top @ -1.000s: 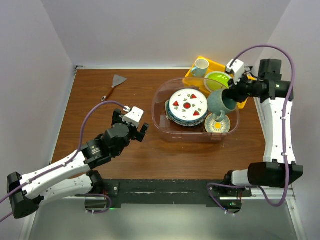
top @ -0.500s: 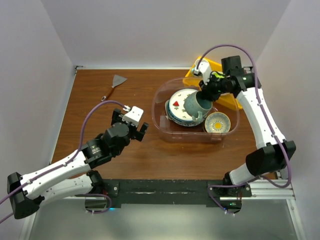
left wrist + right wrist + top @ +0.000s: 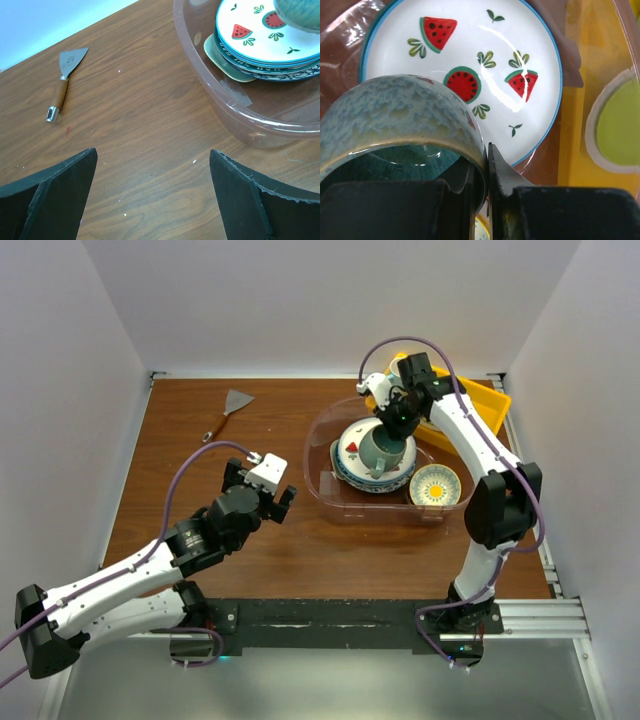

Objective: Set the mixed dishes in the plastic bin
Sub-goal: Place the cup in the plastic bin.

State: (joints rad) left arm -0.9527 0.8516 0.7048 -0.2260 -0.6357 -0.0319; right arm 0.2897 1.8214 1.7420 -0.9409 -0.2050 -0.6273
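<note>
My right gripper (image 3: 393,432) is shut on the wall of the grey-teal mug (image 3: 383,448), one finger inside and one outside. The mug (image 3: 400,125) hangs tilted just above the white plate with red watermelon marks (image 3: 470,65). That plate tops a stack of plates (image 3: 270,45) inside the clear plastic bin (image 3: 318,480). A patterned bowl (image 3: 435,484) also lies in the bin, at its right. My left gripper (image 3: 261,480) is open over bare wood, left of the bin (image 3: 200,75); its fingers (image 3: 60,190) hold nothing.
A yellow tray (image 3: 480,400) sits behind the bin at the back right and holds a lime-green plate (image 3: 620,130). A scraper with a wooden handle (image 3: 228,410) lies at the back left of the brown table. Walls close in on three sides.
My right arm has swung left with the mug, from the bin's right side next to the yellow tray to above the plate stack. The left arm has not moved.
</note>
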